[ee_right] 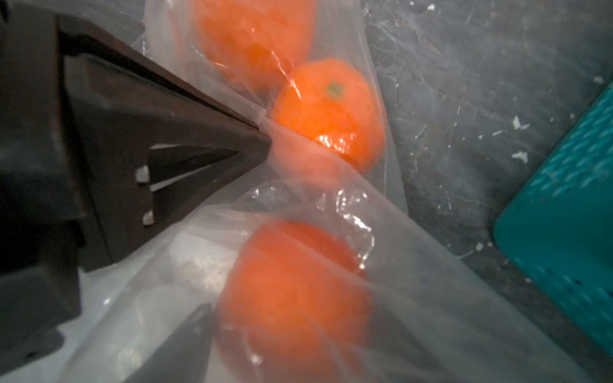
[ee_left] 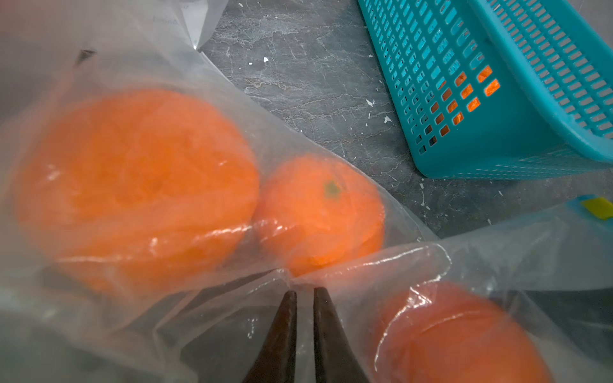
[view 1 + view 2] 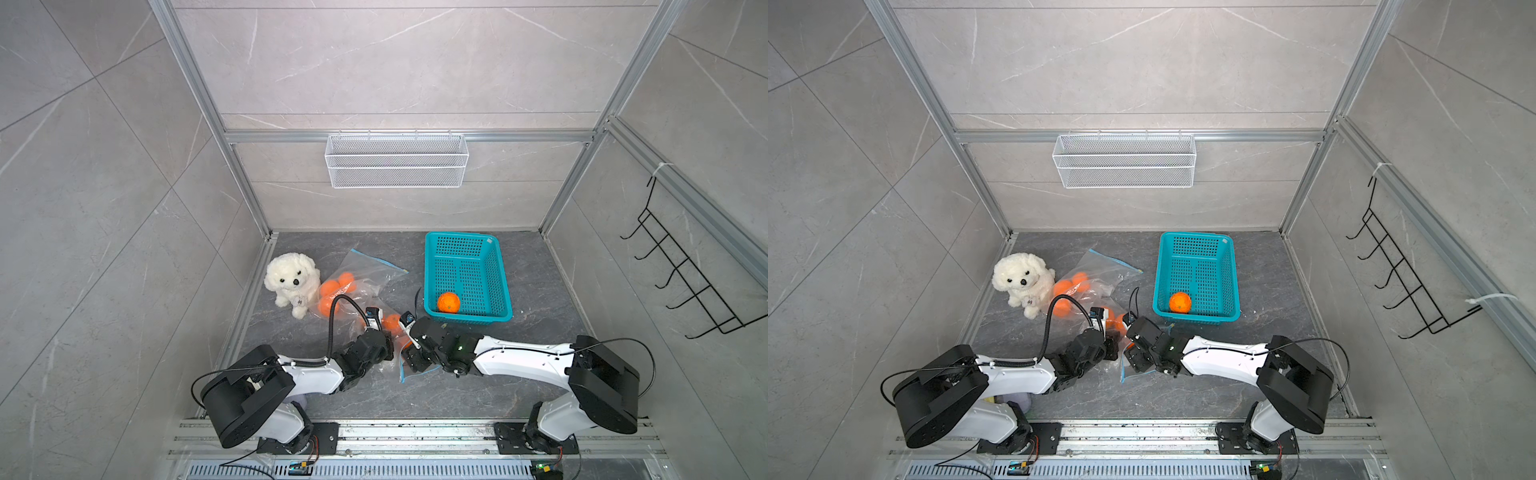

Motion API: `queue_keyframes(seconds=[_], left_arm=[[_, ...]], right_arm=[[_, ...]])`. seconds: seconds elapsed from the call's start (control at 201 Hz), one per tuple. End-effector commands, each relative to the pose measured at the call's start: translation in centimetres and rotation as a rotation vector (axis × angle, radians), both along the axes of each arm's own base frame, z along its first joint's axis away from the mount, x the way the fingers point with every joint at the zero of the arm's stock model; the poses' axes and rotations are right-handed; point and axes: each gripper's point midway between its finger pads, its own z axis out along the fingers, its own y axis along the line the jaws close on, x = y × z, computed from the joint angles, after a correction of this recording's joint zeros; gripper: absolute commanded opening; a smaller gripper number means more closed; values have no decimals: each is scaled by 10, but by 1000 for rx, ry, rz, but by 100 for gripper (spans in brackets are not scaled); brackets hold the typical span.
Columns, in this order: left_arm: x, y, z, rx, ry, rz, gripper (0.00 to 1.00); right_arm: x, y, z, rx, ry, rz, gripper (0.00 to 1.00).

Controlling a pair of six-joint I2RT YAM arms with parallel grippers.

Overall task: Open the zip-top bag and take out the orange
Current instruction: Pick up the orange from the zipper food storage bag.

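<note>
Clear zip-top bag (image 3: 365, 272) plastic runs from beside the plush dog to between my two grippers, with several oranges inside. My left gripper (image 2: 305, 293) is slightly open at a fold of the film beside a stemmed orange (image 2: 318, 212); its dark wedge (image 1: 199, 139) also shows in the right wrist view. My right gripper (image 1: 292, 311) reaches into the near part of the bag, jaws apart on either side of a blurred orange (image 1: 292, 272). In both top views the grippers (image 3: 390, 347) (image 3: 406, 349) meet tip to tip over the plastic. A blue zip strip (image 3: 401, 370) lies under the right wrist.
A teal basket (image 3: 430, 270) stands right of the bag, close to the right wrist, holding one orange (image 3: 449, 302). A white plush dog (image 3: 291, 282) sits against the bag's left side. A white wire basket (image 3: 397, 166) and black hooks (image 3: 681, 266) hang on the walls.
</note>
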Motion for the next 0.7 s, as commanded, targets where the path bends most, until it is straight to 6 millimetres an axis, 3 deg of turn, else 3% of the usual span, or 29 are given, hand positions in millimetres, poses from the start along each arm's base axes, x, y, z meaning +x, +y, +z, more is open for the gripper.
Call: queue_keyframes(seconds=[0.0, 0.045, 0.09, 0.214, 0.443, 0.597, 0.697], left_arm=[[7, -6, 12, -26, -38, 10, 15], [8, -5, 11, -21, -39, 19, 15], [8, -3, 10, -17, -38, 27, 15], [8, -3, 11, -21, -38, 28, 15], [8, -5, 8, -18, -32, 23, 15], [8, -5, 7, -16, -29, 25, 15], [8, -3, 4, -8, -27, 30, 15]], right_arm=[[1, -3, -3, -34, -9, -3, 58], [-1, -4, 0, -14, -7, -4, 51], [-3, -5, 3, -10, -4, -4, 52], [-5, -7, -4, -40, 19, 6, 76], [1, -1, -21, -59, 21, 9, 85], [6, 6, -26, -48, 33, 27, 78], [2, 9, -24, -20, 63, 46, 58]])
